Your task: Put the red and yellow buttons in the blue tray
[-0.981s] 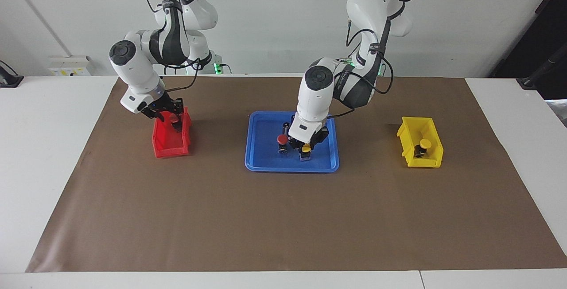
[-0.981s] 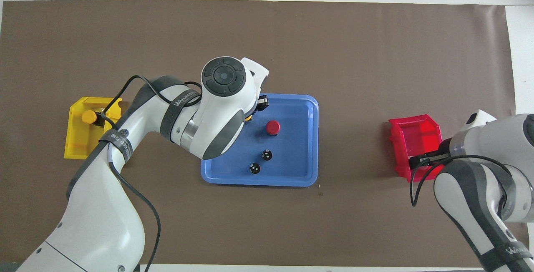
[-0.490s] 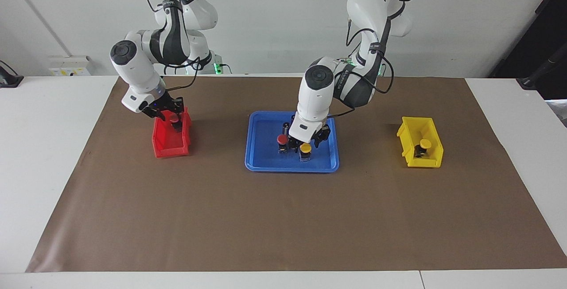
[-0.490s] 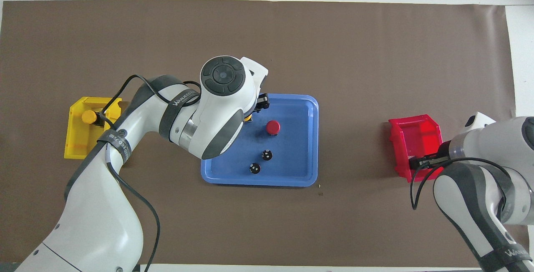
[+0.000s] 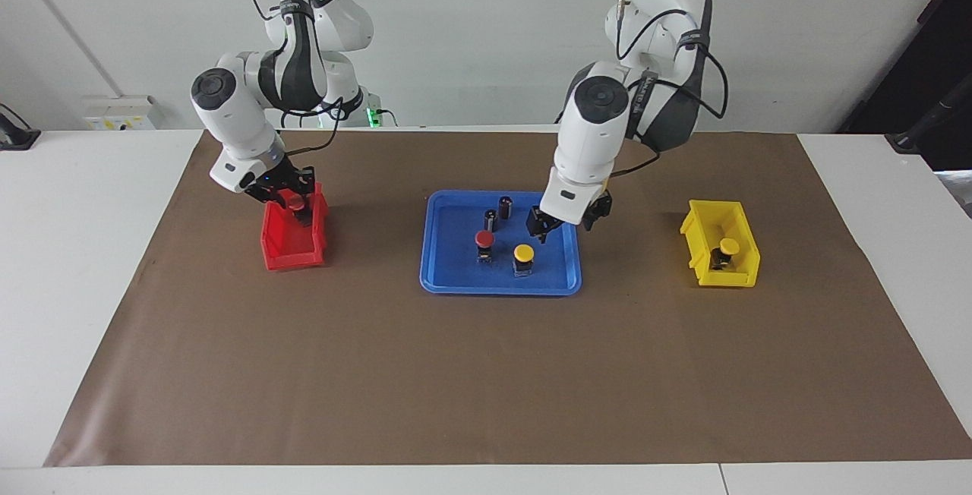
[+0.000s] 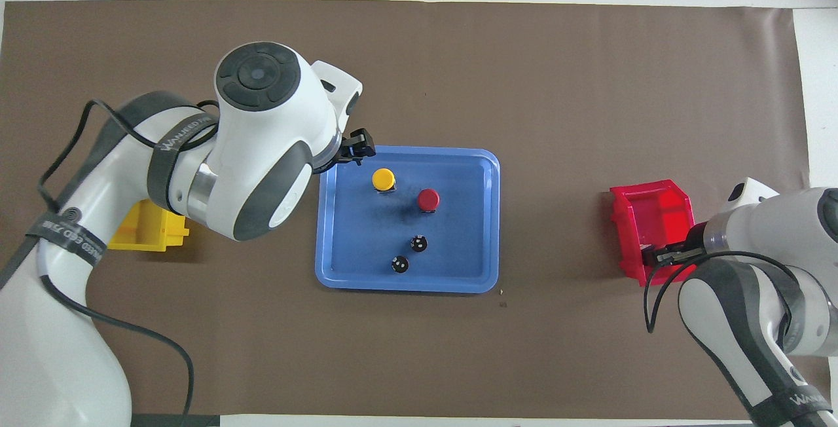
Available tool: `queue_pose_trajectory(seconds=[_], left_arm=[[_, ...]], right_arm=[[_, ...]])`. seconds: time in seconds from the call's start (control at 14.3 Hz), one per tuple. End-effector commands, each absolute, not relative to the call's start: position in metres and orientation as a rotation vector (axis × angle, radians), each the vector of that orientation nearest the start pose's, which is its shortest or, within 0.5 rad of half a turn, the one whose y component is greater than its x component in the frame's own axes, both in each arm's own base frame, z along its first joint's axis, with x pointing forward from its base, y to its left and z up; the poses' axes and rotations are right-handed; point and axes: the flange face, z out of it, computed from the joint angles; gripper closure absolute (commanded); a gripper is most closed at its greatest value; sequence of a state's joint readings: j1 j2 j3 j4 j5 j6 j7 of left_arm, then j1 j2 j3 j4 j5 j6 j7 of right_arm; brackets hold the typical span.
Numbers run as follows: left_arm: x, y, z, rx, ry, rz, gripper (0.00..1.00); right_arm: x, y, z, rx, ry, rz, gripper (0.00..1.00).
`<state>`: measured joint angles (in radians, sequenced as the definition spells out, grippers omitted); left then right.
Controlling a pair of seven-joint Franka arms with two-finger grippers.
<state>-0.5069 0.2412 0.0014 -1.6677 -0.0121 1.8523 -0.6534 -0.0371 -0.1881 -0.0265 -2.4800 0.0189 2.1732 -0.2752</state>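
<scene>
Reading the overhead view as a clock with the tray at the centre. The bench (image 5: 76, 252) carries a brown mat (image 5: 486, 373), which looks like it's there just to mark the work area.

Two arms. The left gripper (image 5: 566, 222) hangs over the tray's 10 o'clock corner with its jaws apart and empty. My guess is it's finished with the yellow button standing upright nearby. The right gripper (image 5: 292, 195) is down in the red bin, right at the red cap there, so it's probably going for that pick. Can't tell if its jaws have actually clamped yet.

One blue tray (image 5: 440, 282) sits mid-bench, where both arms can reach it, which makes sense for a shared drop-off spot.

Two bins. The red bin (image 5: 292, 256) is at 3 o'clock and the yellow bin (image 5: 706, 276) at 9, each one nearest the arm that works it.

Four buttons:
- yellow button (image 5: 523, 253), in the tray at 11
- red button (image 5: 484, 238), in the tray near centre
- binned red button (image 5: 299, 206), at the right gripper
- binned yellow button (image 5: 728, 245), untouched

So it looks about half done.

Two dark cylinders (image 5: 506, 205) stand in the tray around 6. They aren't part of the job.
</scene>
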Motion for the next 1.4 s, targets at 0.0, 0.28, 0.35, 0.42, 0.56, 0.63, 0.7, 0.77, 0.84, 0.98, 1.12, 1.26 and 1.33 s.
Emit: queue_pose_trajectory(seconds=[0.0, 0.28, 0.35, 0.42, 0.56, 0.63, 0.7, 0.77, 0.84, 0.98, 1.12, 1.26, 1.33], left_arm=[[0.559, -0.237, 0.474, -3.095, -0.148, 0.136, 0.0], [0.572, -0.147, 0.503, -3.123, -0.042, 0.115, 0.0], [0.569, -0.123, 0.51, -3.126, -0.02, 0.116, 0.0], [0.564, -0.101, 0.516, -3.131, -0.004, 0.107, 0.0], [0.559, -0.065, 0.509, -3.134, 0.044, 0.122, 0.0], [0.563, -0.035, 0.506, -3.141, 0.092, 0.08, 0.0], [0.566, -0.011, 0.499, -3.143, 0.088, 0.037, 0.0], [0.567, 0.0, 0.49, -3.143, 0.09, 0.01, 0.0], [0.567, 0.006, 0.479, -3.143, 0.095, -0.017, 0.0], [0.568, 0.014, 0.461, -3.142, 0.078, -0.048, 0.0], [0.566, 0.015, 0.447, -3.142, 0.073, -0.051, 0.02], [0.564, 0.015, 0.432, -3.141, 0.065, -0.063, 0.08], [0.562, 0.014, 0.425, -3.141, 0.065, -0.065, 0.11]], right_arm=[[0.431, -0.032, 0.352, -3.08, -0.335, 0.143, 0.52], [0.431, -0.031, 0.352, -3.08, -0.335, 0.143, 0.69], [0.431, -0.031, 0.353, -3.082, -0.328, 0.141, 0.77], [0.432, -0.031, 0.353, -3.082, -0.328, 0.141, 0.81], [0.44, -0.03, 0.361, -3.083, -0.33, 0.139, 0.81], [0.454, -0.029, 0.376, -3.08, -0.334, 0.163, 0.81], [0.465, -0.03, 0.391, -3.077, -0.335, 0.179, 0.81], [0.478, -0.029, 0.409, -3.073, -0.34, 0.205, 0.81], [0.489, -0.026, 0.425, -3.073, -0.339, 0.218, 0.81], [0.508, 0.001, 0.457, -3.09, -0.32, 0.199, 0.81], [0.53, 0.043, 0.49, -3.108, -0.258, 0.191, 0.81], [0.547, 0.101, 0.509, -3.125, -0.163, 0.128, 0.8], [0.549, 0.128, 0.51, -3.115, -0.102, 0.088, 0.8]])
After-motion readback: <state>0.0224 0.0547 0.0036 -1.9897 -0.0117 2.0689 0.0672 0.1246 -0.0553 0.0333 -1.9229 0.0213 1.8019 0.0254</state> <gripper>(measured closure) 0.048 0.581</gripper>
